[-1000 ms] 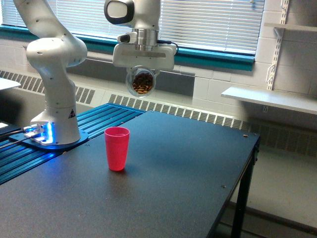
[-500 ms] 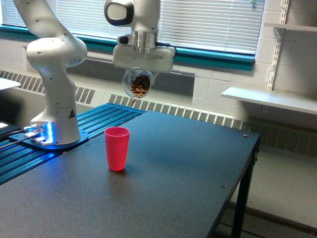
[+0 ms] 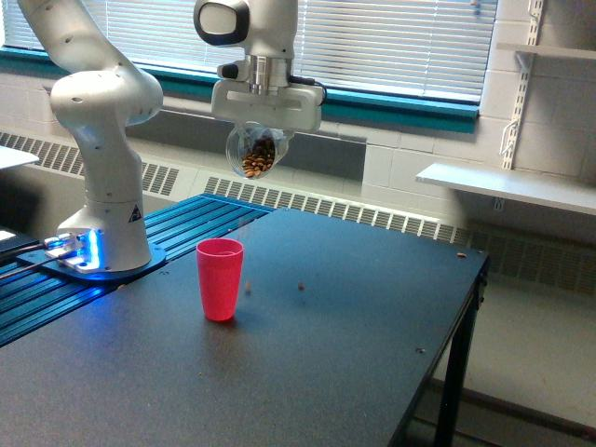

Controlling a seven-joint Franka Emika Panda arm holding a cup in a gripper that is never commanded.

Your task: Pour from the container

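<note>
My gripper hangs high above the black table, shut on the container, a small clear round jar with brown nut-like pieces inside. The jar is tipped toward the exterior view's left. A red plastic cup stands upright on the table below it, slightly to the left. One brown piece lies on the table right of the cup, and a blurred piece shows just beside the cup's right wall.
The arm's white base stands on a blue ribbed platform left of the table. The table's right edge drops to the floor. A small crumb lies near the far right corner. A wall shelf sits at the right.
The jar has tipped further to the left and shifted slightly left and up. Nut pieces have fallen out; one now lies on the table right of the red cup.
</note>
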